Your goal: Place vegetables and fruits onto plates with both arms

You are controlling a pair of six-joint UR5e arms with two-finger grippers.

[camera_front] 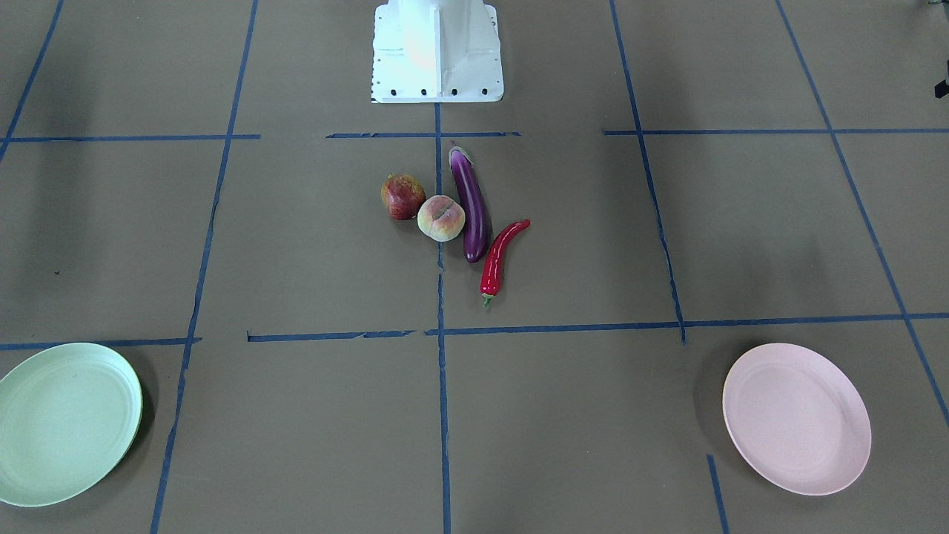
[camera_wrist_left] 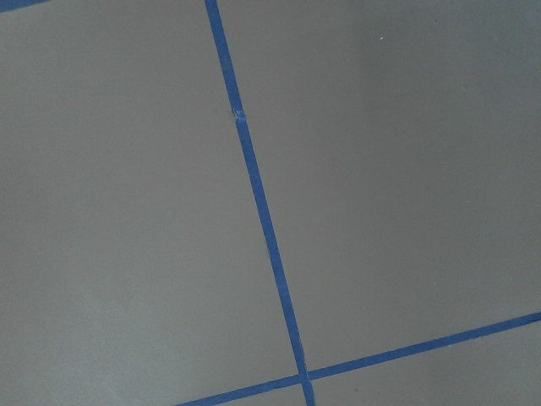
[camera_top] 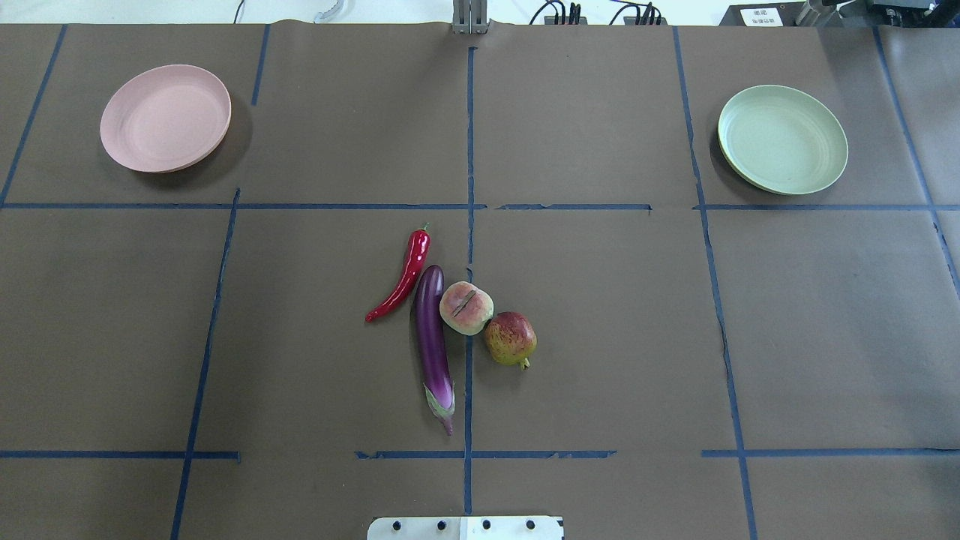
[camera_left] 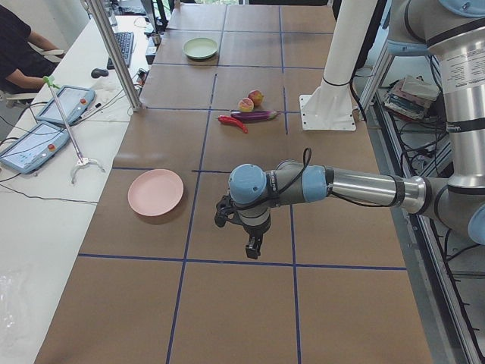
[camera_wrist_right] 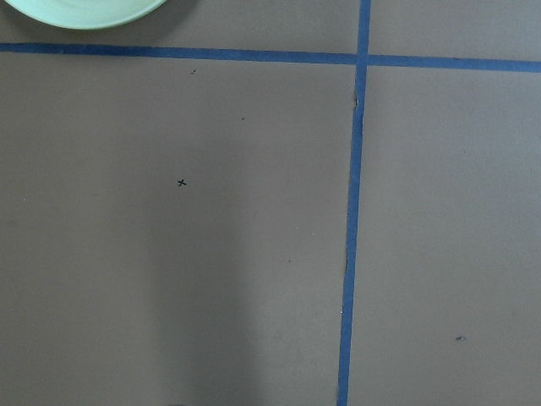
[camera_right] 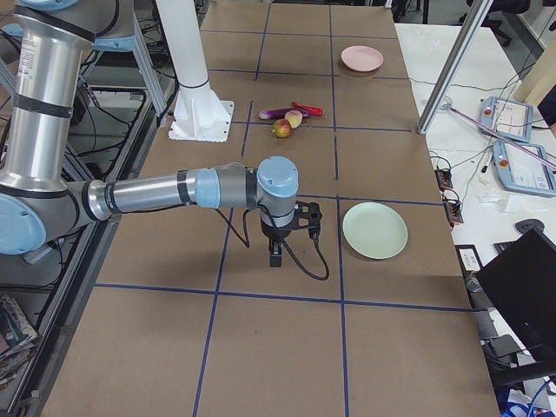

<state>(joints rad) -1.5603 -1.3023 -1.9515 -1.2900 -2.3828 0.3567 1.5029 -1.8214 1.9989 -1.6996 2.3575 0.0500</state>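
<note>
You had both tools well apart from the produce. The left gripper (camera_left: 254, 246) hung over bare table (camera_top: 600, 337) near the pink plate (camera_top: 165, 118), the right gripper (camera_right: 274, 254) near the green plate (camera_top: 782, 139). Only the side views showed them, and both pairs of fingers stood wide apart.

All four pieces lay huddled at mid-table, in front of the base (camera_top: 465, 527). The chili (camera_top: 401, 279) and eggplant (camera_top: 433, 337) were on the left arm's side, the peach (camera_top: 466, 307) and apple (camera_top: 510, 339) on the right's. The eggplant's long axis ran straight out from the robot, cap toward it, so a grip would likely go across it.
</note>
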